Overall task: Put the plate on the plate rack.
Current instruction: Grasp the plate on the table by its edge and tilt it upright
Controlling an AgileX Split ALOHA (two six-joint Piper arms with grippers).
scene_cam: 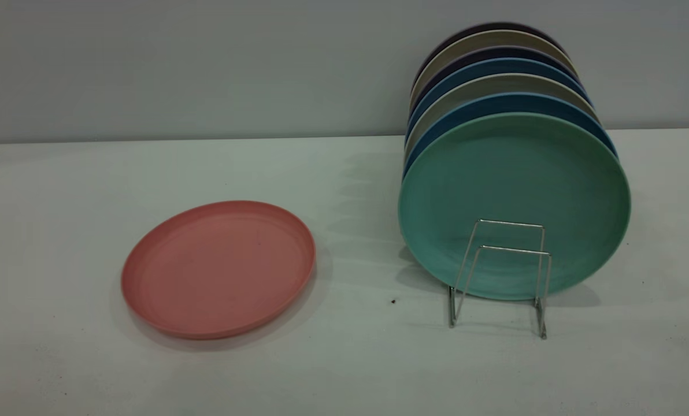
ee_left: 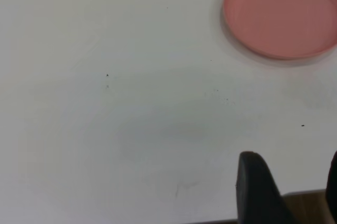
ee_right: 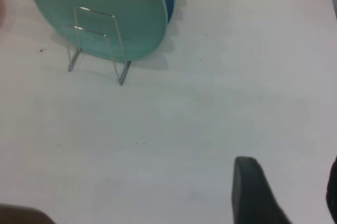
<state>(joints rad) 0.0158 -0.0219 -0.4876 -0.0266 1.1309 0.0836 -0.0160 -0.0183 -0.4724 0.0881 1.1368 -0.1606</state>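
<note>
Starting from the layout shown, treat the task as not begun. The plate lies flat on the bench at the left of the scene, rim up, well apart from the plate rack at the right. Nothing touches it.

The plate rack already carries a row of upright plates. The teal-green plate stands nearest, with blue and beige plates behind it toward the far wall. Two wire loop dividers stand in front of the teal-green plate, and the slot between them looks free; judge this the likely place for the plate.

Note the arms. In the exterior view neither arm appears. The left pincer hovers above bare bench, with the plate some way off in its view; its fingers stand apart with open bench between them, holding nothing. The right pincer hovers likewise over bare bench near the rack, also spread and empty.

Remaining steps, as you should plan them: approach, grasp the rim, lift, tilt upright, insert.
</note>
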